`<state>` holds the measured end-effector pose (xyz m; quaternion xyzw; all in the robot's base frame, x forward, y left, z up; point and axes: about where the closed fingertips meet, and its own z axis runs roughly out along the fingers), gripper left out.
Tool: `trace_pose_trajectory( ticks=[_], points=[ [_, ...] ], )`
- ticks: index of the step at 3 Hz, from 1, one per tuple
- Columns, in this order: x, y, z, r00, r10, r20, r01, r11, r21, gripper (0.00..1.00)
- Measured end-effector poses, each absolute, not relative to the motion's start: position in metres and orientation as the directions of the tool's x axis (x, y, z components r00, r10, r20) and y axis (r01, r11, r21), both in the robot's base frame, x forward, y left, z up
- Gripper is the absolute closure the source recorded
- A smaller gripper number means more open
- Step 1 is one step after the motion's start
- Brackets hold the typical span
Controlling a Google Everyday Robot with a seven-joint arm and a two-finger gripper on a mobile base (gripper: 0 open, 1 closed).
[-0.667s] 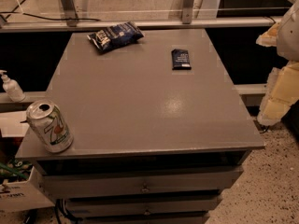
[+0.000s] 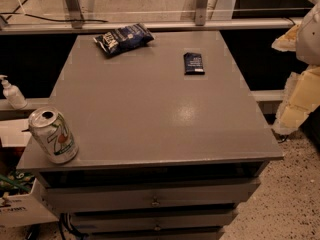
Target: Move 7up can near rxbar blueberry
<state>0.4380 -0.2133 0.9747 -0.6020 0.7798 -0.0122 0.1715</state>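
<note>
Camera view. Grey table top (image 2: 150,114) fills the middle of the scene, with shallow drawers (image 2: 155,198) stacked below its near edge.

- Soda can (image 2: 53,135): stands on its base at the near-left corner of the table, close to both edges. Silvery body with green and red logo, silver top with the opening showing. Nothing touches it.
- Dark navy snack bar (image 2: 193,63): lies flat on the far right part of the table, long side running near to far. It is well apart from the can, almost the whole table diagonal between them.
- Crinkled dark-blue chip bag (image 2: 122,38): lies at the far edge, left of centre, turned at a slant. It is left of the bar and clear of it.
- Gripper (image 2: 300,96): at the right edge of the scene, off the table and beyond its right side, seen only as pale white and cream shapes cut by the frame. It is well apart from the can and from the bar. Whether it is wide or narrow I cannot tell, and it shows nothing held.

Surroundings: a pale rail (image 2: 150,25) runs behind the far edge of the table. A small pump bottle (image 2: 12,94) stands on a ledge to the left. A white box (image 2: 20,206) sits on the ground at the near left. Speckled floor (image 2: 295,199) shows at the near right.
</note>
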Motion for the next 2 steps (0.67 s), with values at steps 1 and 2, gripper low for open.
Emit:
trace_pose_trajectory(
  ticks=[1, 2],
  points=[
    [0.44, -0.2, 0.965, -0.183, -0.917, -0.353, -0.942, 0.267, -0.204, 0.0],
    [0.439, -0.175, 0.958, -0.144, -0.861, -0.488, -0.949, 0.26, -0.178, 0.0]
  ],
)
